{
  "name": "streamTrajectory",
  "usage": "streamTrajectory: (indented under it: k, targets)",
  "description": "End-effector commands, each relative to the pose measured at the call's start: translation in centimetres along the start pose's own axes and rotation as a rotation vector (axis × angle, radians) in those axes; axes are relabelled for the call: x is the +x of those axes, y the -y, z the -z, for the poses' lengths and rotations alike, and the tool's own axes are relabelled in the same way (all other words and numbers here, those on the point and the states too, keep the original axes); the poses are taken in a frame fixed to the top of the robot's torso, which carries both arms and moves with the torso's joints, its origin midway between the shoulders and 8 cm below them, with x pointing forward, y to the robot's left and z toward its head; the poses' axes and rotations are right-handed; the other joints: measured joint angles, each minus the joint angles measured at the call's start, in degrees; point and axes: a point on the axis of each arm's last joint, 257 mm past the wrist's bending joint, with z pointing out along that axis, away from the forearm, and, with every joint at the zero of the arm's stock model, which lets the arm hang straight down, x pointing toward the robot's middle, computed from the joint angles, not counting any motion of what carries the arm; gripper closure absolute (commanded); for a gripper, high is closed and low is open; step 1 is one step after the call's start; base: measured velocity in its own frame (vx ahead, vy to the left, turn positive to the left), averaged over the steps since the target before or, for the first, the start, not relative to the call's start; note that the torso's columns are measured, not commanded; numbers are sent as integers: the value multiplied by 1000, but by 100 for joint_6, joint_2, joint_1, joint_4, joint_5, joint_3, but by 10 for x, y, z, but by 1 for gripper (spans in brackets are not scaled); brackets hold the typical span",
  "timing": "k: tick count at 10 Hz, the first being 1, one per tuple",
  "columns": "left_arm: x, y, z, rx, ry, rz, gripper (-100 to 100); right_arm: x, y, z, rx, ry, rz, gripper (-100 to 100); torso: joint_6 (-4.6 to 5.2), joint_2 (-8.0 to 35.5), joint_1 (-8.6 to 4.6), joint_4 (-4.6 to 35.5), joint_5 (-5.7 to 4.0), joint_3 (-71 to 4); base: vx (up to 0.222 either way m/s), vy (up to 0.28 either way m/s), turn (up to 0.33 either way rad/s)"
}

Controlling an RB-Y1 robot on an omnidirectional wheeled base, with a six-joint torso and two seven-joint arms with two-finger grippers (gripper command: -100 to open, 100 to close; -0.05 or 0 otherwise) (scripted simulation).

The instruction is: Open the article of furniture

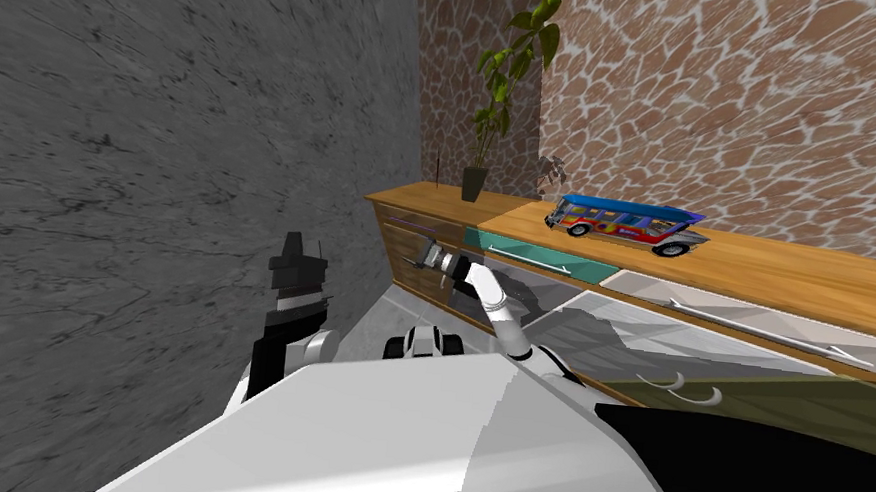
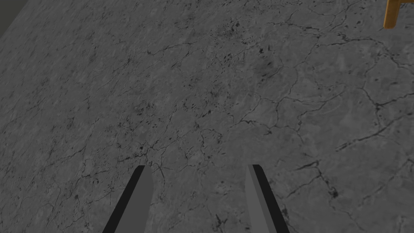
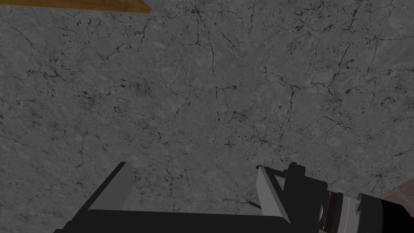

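A long wooden sideboard (image 1: 805, 278) stands against the stone-patterned wall, with a teal drawer front (image 1: 535, 257), a white drawer front (image 1: 770, 325) with a long bar handle, and glassy lower doors with curved handles (image 1: 684, 385). My right arm reaches to the sideboard's left end, where the right gripper (image 1: 422, 254) sits in front of the brown end panel. In the right wrist view the right gripper (image 3: 194, 178) is open and faces the grey wall, holding nothing. The left gripper (image 1: 295, 244) is raised beside the grey wall; its wrist view shows the left gripper (image 2: 198, 168) open and empty.
A colourful toy bus (image 1: 626, 223) and a potted plant (image 1: 483, 122) stand on the sideboard top. A grey cracked wall (image 1: 131, 178) closes in on my left, meeting the sideboard's end at the corner. A wooden edge (image 3: 81, 5) shows in the right wrist view.
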Motion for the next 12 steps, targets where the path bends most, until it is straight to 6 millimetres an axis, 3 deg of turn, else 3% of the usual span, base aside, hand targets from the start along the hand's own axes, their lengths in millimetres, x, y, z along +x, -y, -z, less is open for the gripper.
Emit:
streamTrajectory:
  k: [1,12]
  targets:
    - [0,0,0,0,0,0,0,9,-6,-13,-43,-35,67,-100,0,1,3,0,1,1,14,-17,-35]
    - [0,0,0,0,0,0,0,49,-10,-44,-171,-208,361,-100,0,2,1,1,1,1,13,-18,-20]
